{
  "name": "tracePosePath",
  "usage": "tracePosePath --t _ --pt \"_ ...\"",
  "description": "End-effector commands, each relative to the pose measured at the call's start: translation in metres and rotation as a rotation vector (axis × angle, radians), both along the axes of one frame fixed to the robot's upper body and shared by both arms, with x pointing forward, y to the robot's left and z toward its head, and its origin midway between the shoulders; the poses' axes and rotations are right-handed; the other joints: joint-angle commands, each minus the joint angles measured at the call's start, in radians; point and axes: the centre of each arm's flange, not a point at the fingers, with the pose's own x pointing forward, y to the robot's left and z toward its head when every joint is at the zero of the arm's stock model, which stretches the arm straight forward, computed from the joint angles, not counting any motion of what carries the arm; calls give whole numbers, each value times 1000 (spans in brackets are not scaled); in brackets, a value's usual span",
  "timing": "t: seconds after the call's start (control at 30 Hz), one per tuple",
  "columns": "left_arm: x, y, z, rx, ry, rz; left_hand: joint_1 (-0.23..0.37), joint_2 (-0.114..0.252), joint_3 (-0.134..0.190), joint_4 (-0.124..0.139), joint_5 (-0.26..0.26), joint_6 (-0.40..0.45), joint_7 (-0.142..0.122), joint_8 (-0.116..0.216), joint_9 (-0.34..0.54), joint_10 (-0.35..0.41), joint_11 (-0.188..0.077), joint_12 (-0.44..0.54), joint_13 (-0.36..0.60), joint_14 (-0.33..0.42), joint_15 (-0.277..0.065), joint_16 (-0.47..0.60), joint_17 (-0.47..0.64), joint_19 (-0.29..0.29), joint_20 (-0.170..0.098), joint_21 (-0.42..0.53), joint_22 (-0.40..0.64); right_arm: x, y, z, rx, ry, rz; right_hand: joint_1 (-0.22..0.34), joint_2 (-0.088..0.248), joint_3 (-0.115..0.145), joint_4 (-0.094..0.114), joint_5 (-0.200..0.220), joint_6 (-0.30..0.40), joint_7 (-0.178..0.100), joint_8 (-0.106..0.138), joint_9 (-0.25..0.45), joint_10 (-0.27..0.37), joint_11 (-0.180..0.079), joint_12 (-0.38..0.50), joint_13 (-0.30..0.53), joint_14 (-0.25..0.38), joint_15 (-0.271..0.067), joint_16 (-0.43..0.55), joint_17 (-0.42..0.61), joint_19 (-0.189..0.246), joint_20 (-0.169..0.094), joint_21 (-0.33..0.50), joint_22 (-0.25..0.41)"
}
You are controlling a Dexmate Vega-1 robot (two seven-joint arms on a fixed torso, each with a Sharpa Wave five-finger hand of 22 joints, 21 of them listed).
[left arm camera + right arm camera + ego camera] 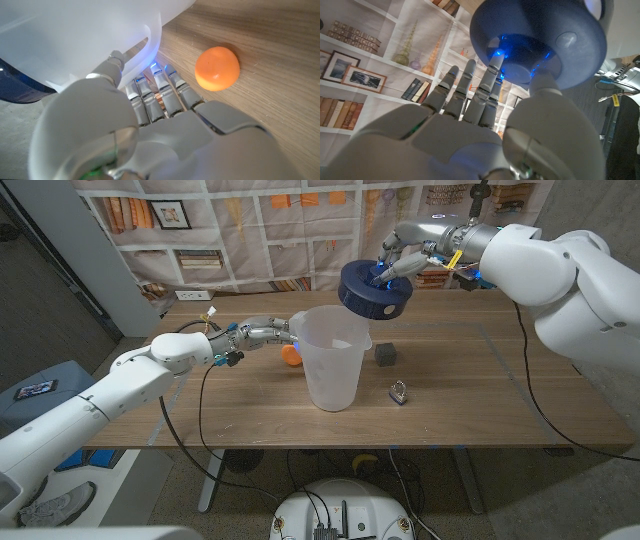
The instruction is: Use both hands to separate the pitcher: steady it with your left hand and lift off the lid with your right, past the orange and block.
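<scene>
With our left robot hand (pixel 262 331) gripping the light, slippery pitcher (pixel 332 358) mid-bench by its handle, our right robot hand (pixel 402 264) holds the rigid lid (pixel 376 287) aloft by its recessed centre.

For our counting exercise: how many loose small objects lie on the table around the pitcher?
3: the orange behind the pitcher by the left hand, the dark block to its right, and a small metal clip nearer the front. The pitcher may hide others.
</scene>
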Motion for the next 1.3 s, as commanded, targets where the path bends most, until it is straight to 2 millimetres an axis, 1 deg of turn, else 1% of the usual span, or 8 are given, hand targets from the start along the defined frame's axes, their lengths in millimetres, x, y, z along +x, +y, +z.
tracePosePath --t 0.03,0.3,0.57,0.7,0.87,1.03,1.13,1.3 --pt "1 2 2 1 8 -17 -15 -1 -13 -1 3 -12 3 1 2 -23 -1 -1 3 -23 -131 1 5 -9 -77 -4 4 11 -11 6 36 40 -50 81 108 2 7 6 132 -123 5 5 8 -7 -1 5 11 -146 -3 1 3 2 3 4" --pt "1 5 3 7 16 -29 -19 1 -30 -5 4 -47 3 2 2 -71 2 0 3 -72 -113 4 6 -31 -75 -6 4 21 -14 8 35 54 -70 80 108 0 8 6 130 -124 3 4 8 -7 -3 6 11 -145 -4 1 3 3 2 4" --pt "1 8 3 10 32 -44 -32 5 -55 -3 5 -123 1 0 1 -162 15 1 3 -159 -65 4 6 -66 -58 -7 2 29 -19 9 46 65 -87 80 108 0 8 6 131 -124 2 4 9 -7 -4 7 11 -145 -5 1 2 3 2 4" --pt "1 9 4 20 46 -60 -40 7 -71 -4 5 -176 0 1 0 -230 30 0 2 -233 -44 0 5 -94 -41 -10 1 32 -21 10 49 66 -92 80 108 -1 8 6 131 -124 2 4 9 -7 -5 8 11 -145 -5 2 1 4 2 4" --pt "1 13 3 12 56 -66 -57 7 -83 2 4 -199 -3 3 0 -256 48 5 2 -258 -29 4 5 -117 -15 -11 1 39 -24 11 56 69 -111 80 109 -1 8 6 132 -124 2 5 10 -7 -5 9 11 -145 -6 2 0 3 1 4" --pt "3 16 1 -13 68 -80 -81 12 -100 6 6 -245 5 2 -1 -326 70 3 1 -322 -1 2 5 -148 11 -10 1 47 -30 10 67 68 -143 80 107 -1 8 6 131 -124 2 6 11 -7 -6 10 8 -144 -9 1 -2 1 1 4" --pt "3 18 1 -34 67 -84 -88 12 -105 6 6 -263 6 1 -1 -344 72 4 0 -334 3 5 5 -157 20 -10 1 51 -34 8 68 61 -157 80 107 -2 8 6 131 -124 2 7 12 -7 -5 11 8 -144 -8 2 -1 2 1 4" --pt "4 20 0 -59 76 -93 -117 17 -119 14 5 -273 5 7 -2 -395 100 2 -1 -377 23 2 6 -180 41 -12 1 60 -45 4 104 74 -176 80 107 -3 7 6 132 -124 3 9 12 -7 -6 12 8 -144 -9 2 -1 0 1 4"
